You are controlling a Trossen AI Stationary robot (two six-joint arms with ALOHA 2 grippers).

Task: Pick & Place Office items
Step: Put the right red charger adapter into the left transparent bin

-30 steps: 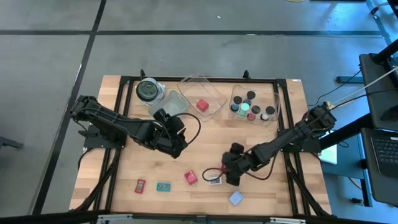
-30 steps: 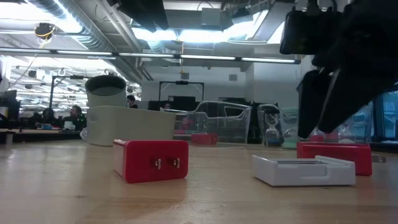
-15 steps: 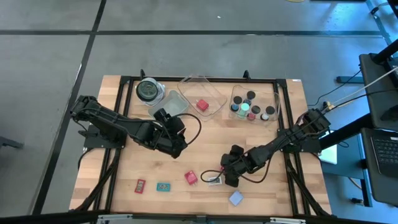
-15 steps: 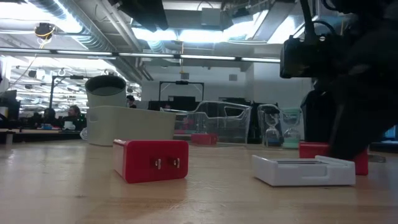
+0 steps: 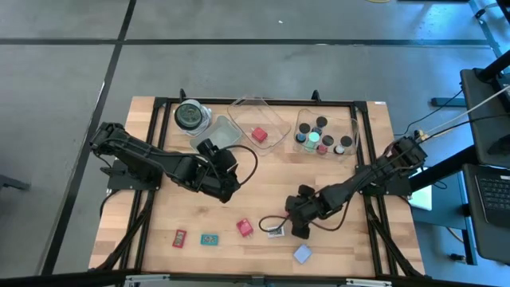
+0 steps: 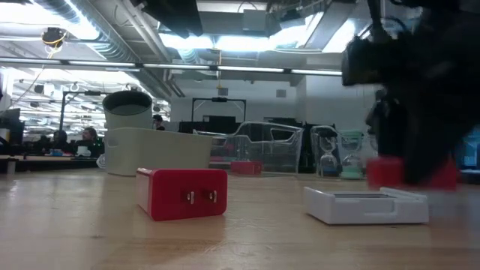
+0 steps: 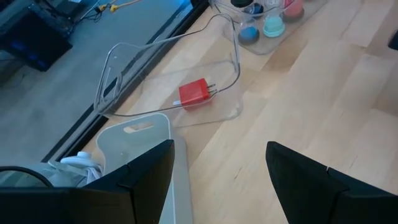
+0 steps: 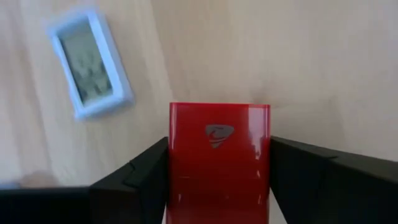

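My right gripper [image 5: 297, 228] is shut on a red flat rectangle [image 8: 219, 155] near the table's front middle; the low view shows this piece [image 6: 411, 172] just above the wood. Beside it lie a white flat rectangle [image 5: 275, 231] and a red block [image 5: 244, 228]. A pale-blue rectangle [image 5: 302, 253] lies nearer the front edge, a small red one [image 5: 179, 237] and a teal one [image 5: 209, 239] to the left. My left gripper [image 7: 217, 180] waits open at the table's middle left, holding nothing. My right gripper pinches the red flat rectangle by its two long sides [image 8: 176, 163] between its two fingers [image 8: 134, 180]. The fingers come from above, pointing down, and lie along those sides. The rectangle sits flat, logo face up, and appears lifted slightly off the table.
At the back stand a clear tray [image 5: 271, 119] holding a red block [image 7: 194, 94], a clear tray [image 5: 351, 131] of cylinders with black, blue, teal and red ends, a round jar [image 5: 190, 116] and a white bin [image 7: 140, 134]. Bare wood lies between the arms.
My right gripper has come down over the red flat rectangle, shut on it and raised it a little off the table. The other pieces have stayed where they were.
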